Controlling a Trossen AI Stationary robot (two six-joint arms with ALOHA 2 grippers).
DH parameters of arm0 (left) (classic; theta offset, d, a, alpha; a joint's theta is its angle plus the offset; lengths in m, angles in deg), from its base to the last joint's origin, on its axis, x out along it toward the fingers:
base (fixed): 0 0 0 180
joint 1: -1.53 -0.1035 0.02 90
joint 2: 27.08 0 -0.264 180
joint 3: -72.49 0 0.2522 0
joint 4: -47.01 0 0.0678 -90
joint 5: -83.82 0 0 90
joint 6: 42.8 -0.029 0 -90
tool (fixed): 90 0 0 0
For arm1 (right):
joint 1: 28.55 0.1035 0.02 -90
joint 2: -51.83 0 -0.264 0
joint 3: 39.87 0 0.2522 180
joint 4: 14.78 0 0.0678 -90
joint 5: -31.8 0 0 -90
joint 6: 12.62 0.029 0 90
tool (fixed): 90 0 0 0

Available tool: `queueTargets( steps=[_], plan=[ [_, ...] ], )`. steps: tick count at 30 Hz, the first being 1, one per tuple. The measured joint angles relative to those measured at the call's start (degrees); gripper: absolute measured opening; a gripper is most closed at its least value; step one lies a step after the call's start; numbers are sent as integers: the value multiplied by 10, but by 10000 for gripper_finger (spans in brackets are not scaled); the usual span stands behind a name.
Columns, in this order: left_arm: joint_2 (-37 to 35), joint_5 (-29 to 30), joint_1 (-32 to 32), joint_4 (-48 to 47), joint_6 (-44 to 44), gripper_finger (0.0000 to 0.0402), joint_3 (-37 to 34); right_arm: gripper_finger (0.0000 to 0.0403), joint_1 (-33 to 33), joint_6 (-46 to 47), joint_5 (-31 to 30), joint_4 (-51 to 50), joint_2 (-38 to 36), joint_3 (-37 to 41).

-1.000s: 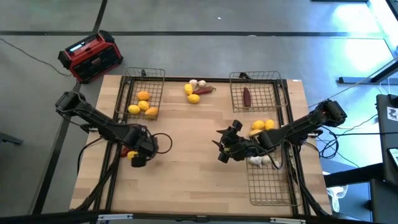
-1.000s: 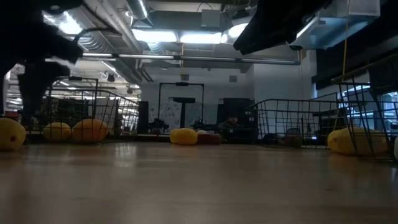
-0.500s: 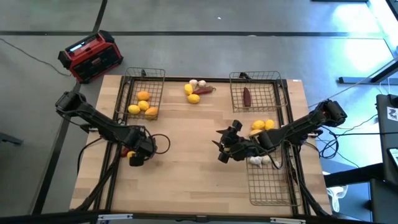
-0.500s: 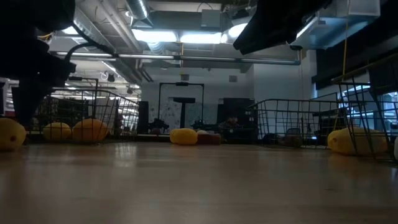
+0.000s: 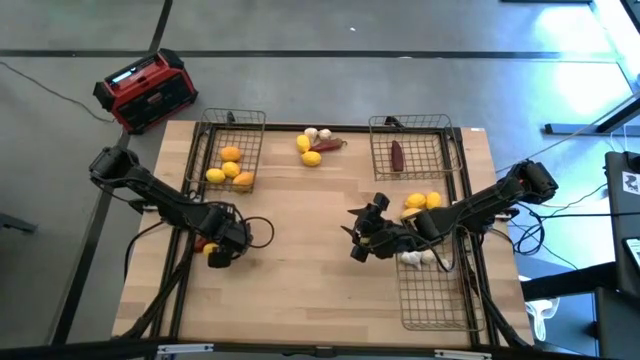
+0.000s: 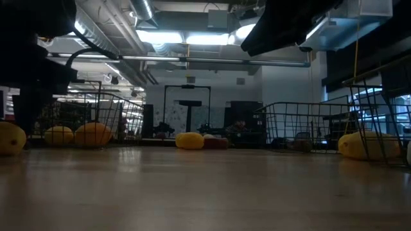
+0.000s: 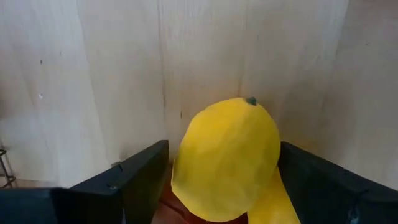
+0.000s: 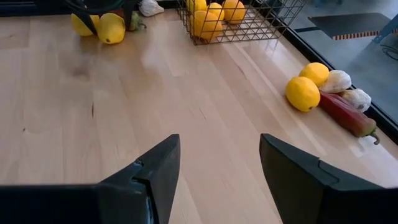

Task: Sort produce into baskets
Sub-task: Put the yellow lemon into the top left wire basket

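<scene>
My left gripper points down near the table's left edge, open, with one finger on each side of a yellow lemon. The lemon lies on the table beside a second yellow piece and a dark red piece. My right gripper hovers open over the bare wood right of the middle, with nothing between its fingers. Two lemons, garlic bulbs and a red piece lie loose at the far middle. Three wire baskets hold produce: far left, far right, near right. My left gripper comes at the lemon from above, pointing down. Its two fingers stand close against the lemon's opposite sides. Whether they touch it I cannot tell. The lemon rests on the table.
A red-and-black box stands on the floor beyond the far left corner. The far left basket holds lemons, the far right a red piece, the near right garlic. Bare wood lies between the arms.
My left gripper has come down over the lemon near the table's left edge, with its fingers still apart. My right gripper has kept still.
</scene>
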Motion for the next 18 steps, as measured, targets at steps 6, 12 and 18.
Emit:
queueTargets(
  steps=[6,12,18],
  plan=[
    [0,0,0,2,-12,286,0,215,0,0,3,0,0,0],
    [0,4,0,3,-25,232,0,215,0,-2,17,-1,0,0],
    [0,6,-1,8,26,195,7,215,0,-2,20,-1,0,0]
  ],
)
